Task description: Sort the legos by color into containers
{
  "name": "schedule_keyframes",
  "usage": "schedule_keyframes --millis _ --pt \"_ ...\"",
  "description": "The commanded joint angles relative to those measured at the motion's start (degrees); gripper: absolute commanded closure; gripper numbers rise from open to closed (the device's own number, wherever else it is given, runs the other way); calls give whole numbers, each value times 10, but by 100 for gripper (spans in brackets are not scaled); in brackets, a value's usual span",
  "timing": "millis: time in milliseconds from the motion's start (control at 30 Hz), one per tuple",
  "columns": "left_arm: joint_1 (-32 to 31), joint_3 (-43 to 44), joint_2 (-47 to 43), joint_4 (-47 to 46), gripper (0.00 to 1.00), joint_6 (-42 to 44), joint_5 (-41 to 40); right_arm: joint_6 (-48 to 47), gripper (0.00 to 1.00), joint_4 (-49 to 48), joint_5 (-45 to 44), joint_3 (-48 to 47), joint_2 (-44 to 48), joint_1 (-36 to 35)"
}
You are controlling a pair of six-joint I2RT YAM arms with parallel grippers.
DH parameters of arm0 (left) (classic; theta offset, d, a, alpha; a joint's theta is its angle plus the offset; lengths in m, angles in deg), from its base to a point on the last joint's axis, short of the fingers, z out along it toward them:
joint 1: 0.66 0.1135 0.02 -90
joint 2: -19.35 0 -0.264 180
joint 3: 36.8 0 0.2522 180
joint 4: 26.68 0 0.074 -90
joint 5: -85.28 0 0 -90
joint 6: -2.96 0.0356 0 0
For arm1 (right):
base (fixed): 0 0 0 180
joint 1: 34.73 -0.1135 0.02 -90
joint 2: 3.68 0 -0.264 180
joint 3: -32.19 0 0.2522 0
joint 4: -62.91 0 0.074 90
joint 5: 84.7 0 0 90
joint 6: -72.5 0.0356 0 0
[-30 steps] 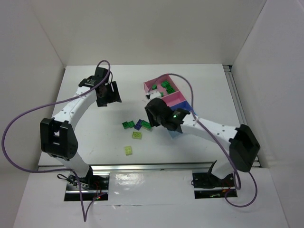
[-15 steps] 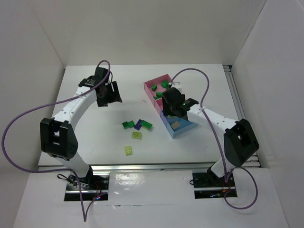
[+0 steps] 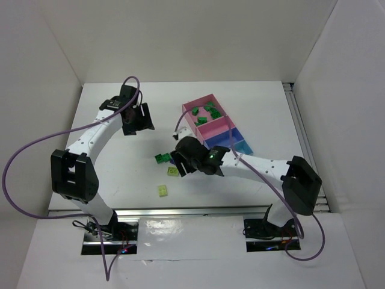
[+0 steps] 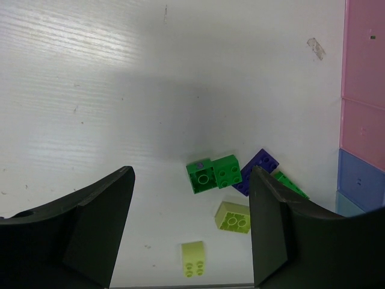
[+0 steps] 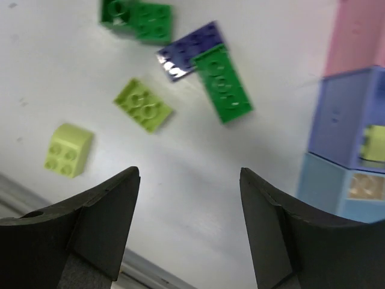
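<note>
The table (image 3: 120, 174) holds six loose legos (image 5: 222, 84), four containers (image 3: 220, 127).

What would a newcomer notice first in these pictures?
The row of four joined open boxes, two pink, two blue, lies right of centre, dark green plastic bricks in its farthest pink box. The open right gripper hangs over loose green, purple and yellow-green bricks.

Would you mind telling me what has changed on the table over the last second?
The right claw swung from over the containers back left and now hovers open and empty above the loose legos. The near end of the containers seems to have stayed in place. The left claw and the loose legos stayed where they were.
</note>
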Motion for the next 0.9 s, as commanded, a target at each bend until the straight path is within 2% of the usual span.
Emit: schedule_keyframes --millis 0,233,500,700,800,867 --pt "8 8 -5 1 19 4 -8 -24 23 -31 57 -22 -36 -14" --pt "8 2 -5 1 19 4 -3 -46 13 1 90 -137 -170 -19" --pt "14 -3 -5 1 19 9 -3 -66 10 -15 109 -154 -219 -25" --pt "19 -3 -5 1 19 9 -3 -84 15 -21 109 -172 -250 -25" --pt "19 -8 -10 1 19 9 -3 -84 20 -21 109 -178 -266 -25" --pt "24 -8 -10 1 19 14 -3 -84 28 -15 109 -178 -266 -25"
